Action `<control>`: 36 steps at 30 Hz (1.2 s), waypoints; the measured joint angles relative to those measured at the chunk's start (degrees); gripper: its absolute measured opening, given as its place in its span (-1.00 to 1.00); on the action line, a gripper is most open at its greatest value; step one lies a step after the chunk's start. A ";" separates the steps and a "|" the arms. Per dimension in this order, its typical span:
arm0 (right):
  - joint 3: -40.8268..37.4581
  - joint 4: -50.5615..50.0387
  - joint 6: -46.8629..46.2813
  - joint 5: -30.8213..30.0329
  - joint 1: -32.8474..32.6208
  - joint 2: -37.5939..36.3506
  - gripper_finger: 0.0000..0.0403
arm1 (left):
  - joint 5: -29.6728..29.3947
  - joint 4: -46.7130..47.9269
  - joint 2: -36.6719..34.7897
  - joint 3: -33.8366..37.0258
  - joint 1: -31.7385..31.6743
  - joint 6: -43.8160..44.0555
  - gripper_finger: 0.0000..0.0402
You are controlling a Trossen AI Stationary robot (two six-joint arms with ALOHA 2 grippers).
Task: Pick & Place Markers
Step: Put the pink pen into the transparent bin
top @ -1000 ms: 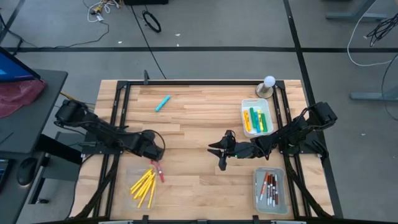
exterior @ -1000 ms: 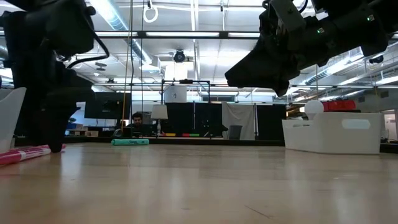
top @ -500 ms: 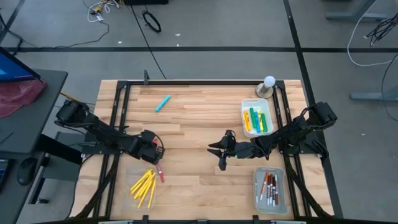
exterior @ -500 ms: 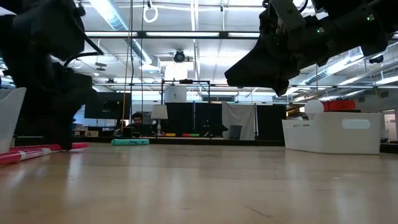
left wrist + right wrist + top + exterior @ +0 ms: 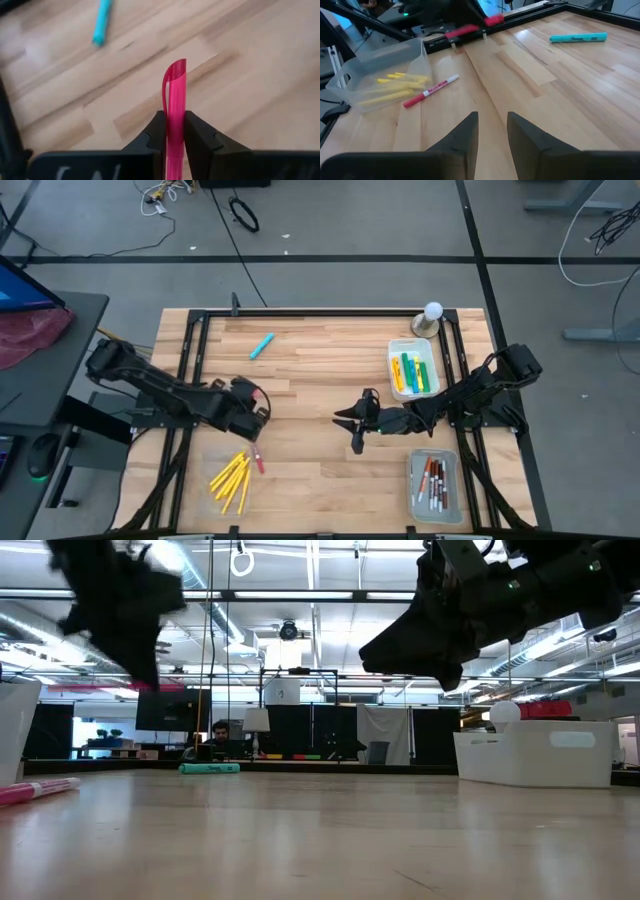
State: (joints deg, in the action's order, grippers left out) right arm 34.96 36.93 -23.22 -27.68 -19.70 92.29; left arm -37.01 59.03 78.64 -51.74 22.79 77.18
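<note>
My left gripper (image 5: 250, 404) hangs above the table's left half, shut on a pink marker (image 5: 175, 85). The right wrist view shows that marker (image 5: 470, 29) raised off the wood. A red-and-white marker (image 5: 258, 459) lies flat on the table beside a clear tray (image 5: 212, 462) of yellow markers (image 5: 230, 480). A light-blue marker (image 5: 262, 346) lies flat near the far edge. My right gripper (image 5: 352, 426) hovers over the table's middle, open, with nothing between its fingers (image 5: 465, 132). My left gripper pinches the pink marker's barrel (image 5: 175, 122) between its two fingers, coming at it slanting down from above. One rounded end (image 5: 175, 67) sticks out past the fingertips. The marker is lifted clear of the table and lies about level in the low view (image 5: 100, 687).
At the right stand a clear tray (image 5: 395, 348) of yellow and green markers and, nearer the front, a tray (image 5: 412, 465) of white markers. A white ball on a stand (image 5: 430, 318) is at the far right. A black frame rail (image 5: 300, 313) borders the table.
My left gripper has shut on the pink marker beside the yellow-marker tray, then risen and turned, shifting a little toward the far edge. The pink marker is now lifted clear of the table. The red-and-white marker beside it has stayed on the wood.
</note>
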 joint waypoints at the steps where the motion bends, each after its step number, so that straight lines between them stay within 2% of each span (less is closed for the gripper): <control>1: 0.00 0.32 0.00 0.00 0.00 0.00 -0.49 | -0.17 1.13 -0.03 -2.74 0.66 -0.86 -0.77; 5: 0.00 0.69 0.00 0.00 0.00 0.00 -0.49 | 1.50 2.54 -0.02 -11.95 4.60 -2.87 -0.76; 9: 0.00 1.01 0.20 0.00 0.00 0.00 -0.49 | 4.46 2.07 -0.01 -17.23 10.46 -0.44 -0.77; 18: 0.00 1.05 1.47 0.00 0.00 0.00 -0.49 | 14.29 1.19 2.66 -18.02 28.99 24.80 -0.75; 22: 0.00 1.24 1.51 0.00 0.29 0.00 -0.49 | 15.33 -0.73 6.22 -18.02 34.07 33.12 -0.74; 28: 0.00 1.47 1.51 0.00 1.31 0.00 -0.49 | 16.65 -2.20 12.71 -18.00 33.97 39.57 -0.74; 34: 0.00 1.68 1.49 0.00 1.57 0.00 -0.49 | 29.32 -3.14 18.15 -18.00 30.94 40.66 -0.74; 36: 0.00 1.69 1.50 0.00 1.57 0.00 -0.49 | 31.47 -2.24 19.24 -18.00 30.47 40.60 -0.74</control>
State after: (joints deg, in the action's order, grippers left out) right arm 34.96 38.62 -21.72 -27.68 -18.13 92.29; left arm -5.54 56.80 97.88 -69.73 53.26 117.78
